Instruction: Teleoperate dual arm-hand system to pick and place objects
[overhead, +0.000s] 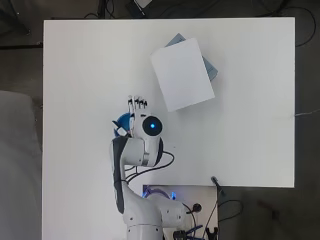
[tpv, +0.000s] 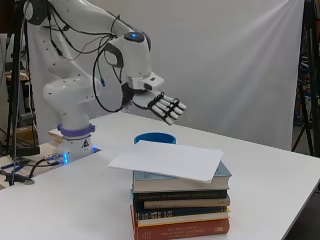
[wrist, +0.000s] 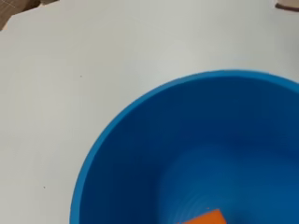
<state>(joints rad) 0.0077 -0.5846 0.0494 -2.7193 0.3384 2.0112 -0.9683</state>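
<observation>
**Open hand above blue bowl, most of bowl hidden**

Hand (tpv: 159, 104) hangs in the air above the white table (overhead: 250, 150), fingers (overhead: 137, 103) stretched out nearly straight and spread a little, nothing between them. Released, not grasping. In the side view the palm faces down and the fingertips point toward the far right of the table.

Blue bowl (overhead: 123, 122) sits on the table right under the wrist. Overhead view shows only a sliver of it at the left of the arm; the rest is covered by the arm. Side view shows only its rim (tpv: 155, 137), the lower part hidden behind the white sheet (tpv: 167, 160). Wrist view gives the clearest look: blue inside wall and rim, cut off at the edges, with the corner of an orange piece (wrist: 204, 218) lying at the bottom of the bowl. Only that corner shows, so its shape cannot be told.

White sheet lies on top of a stack of books (tpv: 181, 205), overhanging it on the near side. Overhead view shows the sheet tilted, with just corners of the top grey-blue book (overhead: 210, 69) sticking out from under it; lower books are not visible from above. Stack stands apart from the bowl, farther from the arm's base. Hand touches neither bowl nor sheet.
</observation>
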